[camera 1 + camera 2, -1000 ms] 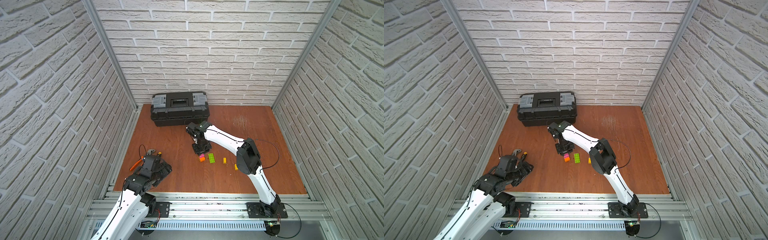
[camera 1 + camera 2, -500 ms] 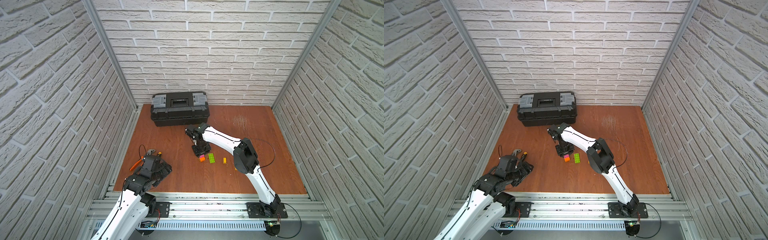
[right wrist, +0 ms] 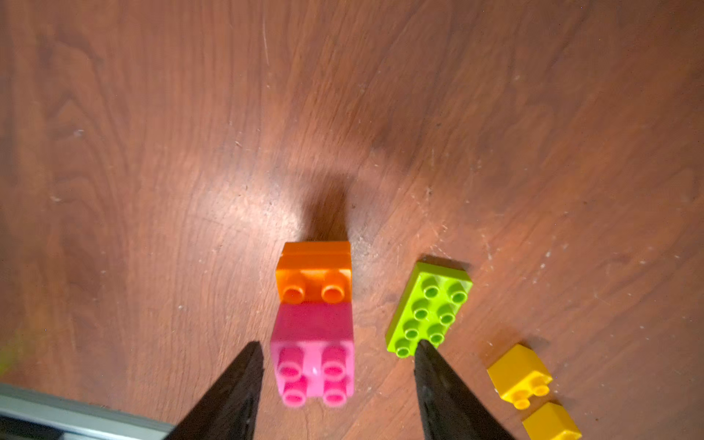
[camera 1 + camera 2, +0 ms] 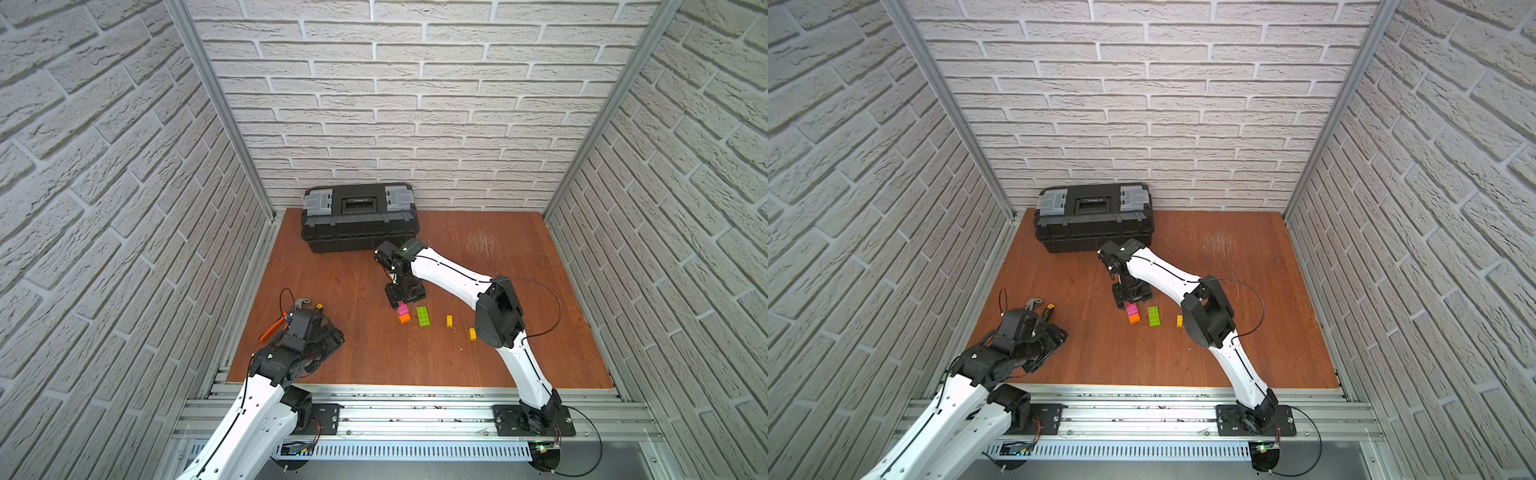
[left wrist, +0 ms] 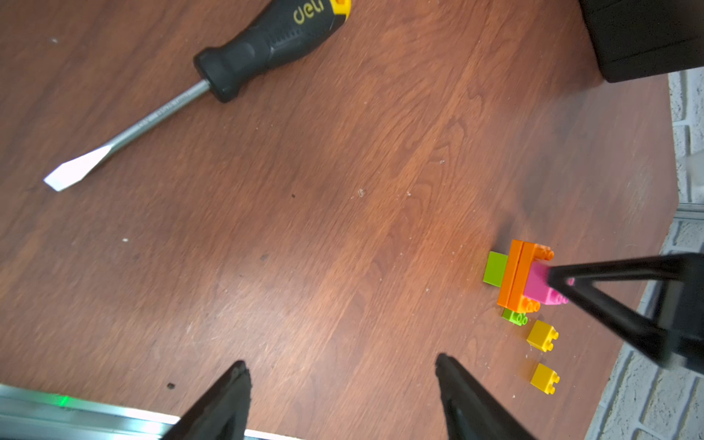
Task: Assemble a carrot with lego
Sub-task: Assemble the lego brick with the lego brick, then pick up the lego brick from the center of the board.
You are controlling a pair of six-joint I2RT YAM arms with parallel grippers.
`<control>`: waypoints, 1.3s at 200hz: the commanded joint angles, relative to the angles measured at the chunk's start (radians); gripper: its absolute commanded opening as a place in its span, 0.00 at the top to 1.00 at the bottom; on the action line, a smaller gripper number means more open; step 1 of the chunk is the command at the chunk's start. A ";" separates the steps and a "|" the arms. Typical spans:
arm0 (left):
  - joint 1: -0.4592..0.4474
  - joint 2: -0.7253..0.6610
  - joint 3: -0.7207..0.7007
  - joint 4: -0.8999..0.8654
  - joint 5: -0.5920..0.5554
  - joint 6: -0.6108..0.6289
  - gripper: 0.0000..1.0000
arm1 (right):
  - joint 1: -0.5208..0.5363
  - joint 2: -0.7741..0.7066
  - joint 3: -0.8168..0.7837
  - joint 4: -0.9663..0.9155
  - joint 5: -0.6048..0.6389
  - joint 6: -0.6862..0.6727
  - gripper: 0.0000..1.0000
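The carrot point(image 4: 403, 313), a small clump of joined bricks, stands near the middle of the worktop point(image 4: 374, 365), a little towards its front edge, and shows in both top views point(image 4: 1133, 313). The right claw point(image 3: 338, 344) hangs directly over it, pointing down, with its jaws apart. The pink brick point(image 3: 312, 354) on top of the clump sits between the two fingers, nearer one than the other, and neither finger visibly presses on it. Below the pink brick come the orange bricks point(image 3: 313, 272). In the left wrist view a lime-green bit shows against the orange on the side away from the pink. Just beside the clump, towards the right edge, lies a long green brick point(image 3: 430, 308) flat with its studs up. Beyond it are two loose yellow bricks point(image 4: 449, 320), set apart from each other. The left claw point(image 5: 341, 362) rests low near the front-left corner, its jaws wide apart with only bare wood between them, well away from the carrot. A screwdriver point(image 5: 266, 42) lies beside it. A black toolbox point(image 4: 359, 216) sits along the back edge.
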 commanded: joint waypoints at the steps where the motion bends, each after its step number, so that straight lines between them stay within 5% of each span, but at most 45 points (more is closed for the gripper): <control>1: 0.009 0.007 0.035 0.009 -0.004 0.023 0.21 | -0.015 -0.128 -0.028 0.007 0.001 0.014 0.34; 51: 0.008 0.000 0.025 0.009 -0.003 0.016 0.21 | -0.074 -0.335 -0.288 0.134 0.026 0.061 0.36; 108: 0.009 -0.013 0.020 0.004 0.003 0.008 0.21 | -0.097 -0.309 -0.481 0.266 -0.003 0.091 0.34; 174: 0.008 -0.023 0.015 -0.004 -0.002 0.003 0.21 | -0.094 -0.223 -0.518 0.336 -0.032 0.094 0.32; 260: 0.009 -0.011 0.018 0.004 0.004 0.008 0.21 | -0.064 -0.144 -0.496 0.322 -0.001 0.099 0.41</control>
